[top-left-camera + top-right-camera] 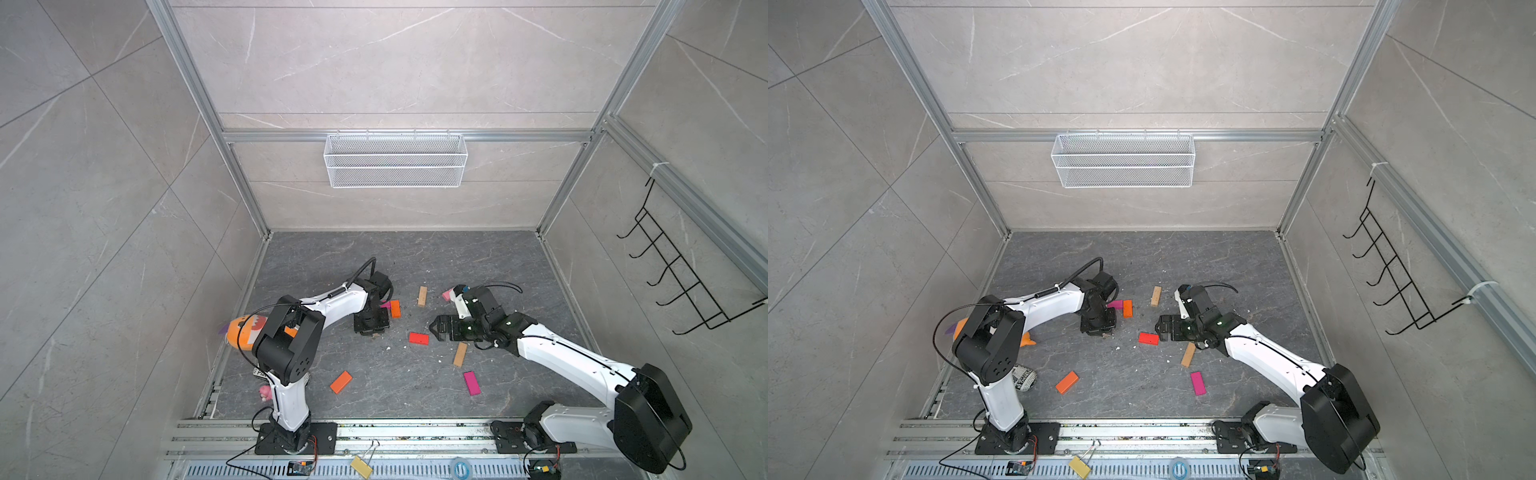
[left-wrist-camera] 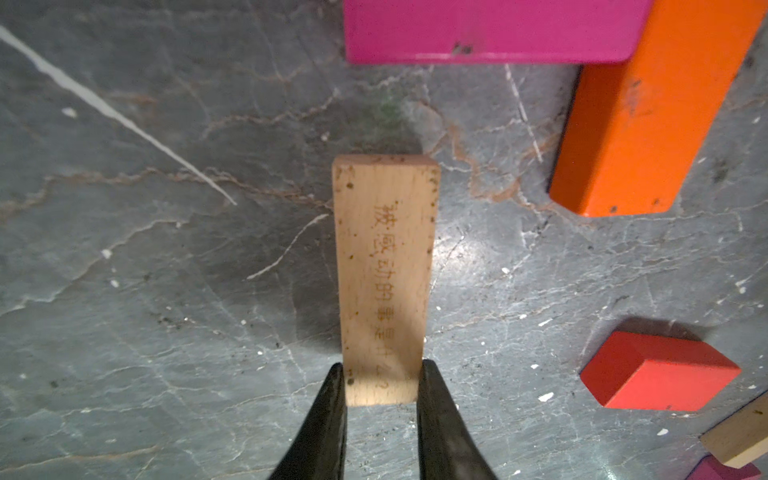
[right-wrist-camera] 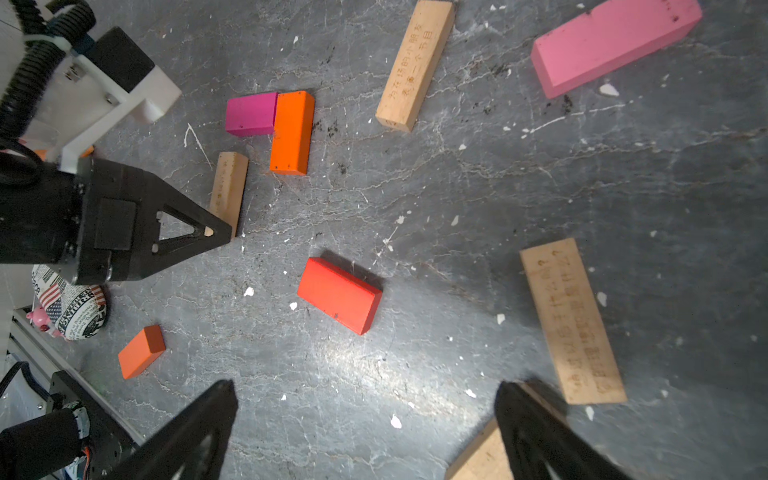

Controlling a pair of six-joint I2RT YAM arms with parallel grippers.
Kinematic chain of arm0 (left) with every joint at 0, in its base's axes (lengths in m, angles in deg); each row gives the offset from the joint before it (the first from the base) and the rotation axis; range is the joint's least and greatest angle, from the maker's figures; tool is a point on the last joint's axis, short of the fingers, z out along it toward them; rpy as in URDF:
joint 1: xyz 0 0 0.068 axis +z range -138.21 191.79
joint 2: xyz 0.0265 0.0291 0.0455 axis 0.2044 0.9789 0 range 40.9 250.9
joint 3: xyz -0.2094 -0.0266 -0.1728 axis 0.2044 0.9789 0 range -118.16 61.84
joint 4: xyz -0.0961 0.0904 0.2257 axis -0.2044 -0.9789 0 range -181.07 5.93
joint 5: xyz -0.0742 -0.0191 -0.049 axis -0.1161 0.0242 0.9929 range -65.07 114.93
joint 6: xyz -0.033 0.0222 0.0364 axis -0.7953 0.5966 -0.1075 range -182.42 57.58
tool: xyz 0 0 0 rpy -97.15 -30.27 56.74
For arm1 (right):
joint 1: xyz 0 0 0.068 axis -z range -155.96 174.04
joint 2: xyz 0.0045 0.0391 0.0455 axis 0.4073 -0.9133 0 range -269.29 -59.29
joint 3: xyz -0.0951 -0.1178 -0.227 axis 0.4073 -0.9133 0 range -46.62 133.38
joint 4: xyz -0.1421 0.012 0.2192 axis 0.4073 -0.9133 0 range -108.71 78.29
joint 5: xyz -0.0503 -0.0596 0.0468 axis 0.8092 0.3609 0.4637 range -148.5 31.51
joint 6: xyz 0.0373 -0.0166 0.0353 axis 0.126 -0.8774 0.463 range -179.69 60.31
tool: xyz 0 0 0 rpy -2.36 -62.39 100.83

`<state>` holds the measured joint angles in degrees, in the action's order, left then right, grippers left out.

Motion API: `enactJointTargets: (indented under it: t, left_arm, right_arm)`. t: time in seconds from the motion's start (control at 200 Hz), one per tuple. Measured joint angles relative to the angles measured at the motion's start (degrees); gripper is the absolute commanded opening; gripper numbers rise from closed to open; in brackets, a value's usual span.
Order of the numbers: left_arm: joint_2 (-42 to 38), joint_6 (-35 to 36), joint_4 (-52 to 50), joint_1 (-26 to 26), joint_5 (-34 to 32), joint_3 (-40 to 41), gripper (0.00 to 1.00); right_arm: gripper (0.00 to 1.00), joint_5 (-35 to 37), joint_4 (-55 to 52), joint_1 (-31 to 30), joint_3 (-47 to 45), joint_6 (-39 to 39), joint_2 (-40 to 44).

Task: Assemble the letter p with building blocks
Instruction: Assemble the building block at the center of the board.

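1 tan block [image 2: 384,278] is held at 1 end by the left jaws, which are shut on its 2 long sides. It is held low over the tabletop [image 2: 166,291]; whether it touches cannot be told. Just past its far end, a magenta block [image 2: 494,31] and an orange block [image 2: 648,112] are laid flat and touch at 1 corner, so a bent shape is made. The tan block is apart from both.

A red block [image 3: 338,295] is laid flat near the middle of the tabletop, just in front of the right jaws. Those jaws are spread wide and nothing is held in them.

More blocks are spread around, each lying alone. A second tan block [image 1: 422,296] and a light pink block [image 1: 447,294] are seen farther back. A third tan block [image 1: 460,354] is found beside the right arm [image 1: 561,357], with a second magenta block [image 1: 471,382] near it. A second orange block [image 1: 341,382] is seen toward the front. An orange plush fish [image 1: 245,330] is partly hidden behind the left arm [image 1: 332,305].
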<state>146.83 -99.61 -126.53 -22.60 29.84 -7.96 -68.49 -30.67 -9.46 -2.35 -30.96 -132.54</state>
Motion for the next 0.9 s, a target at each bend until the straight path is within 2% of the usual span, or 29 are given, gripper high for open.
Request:
enactJointTargets:
  t: [0.898]
  left_arm:
    - [3.21, 0.39, -2.16, 0.00, -0.81, -3.50, 0.19]
  right_arm:
    - [1.00, -1.42, 0.02, 0.00, -1.60, 0.20, 0.04]
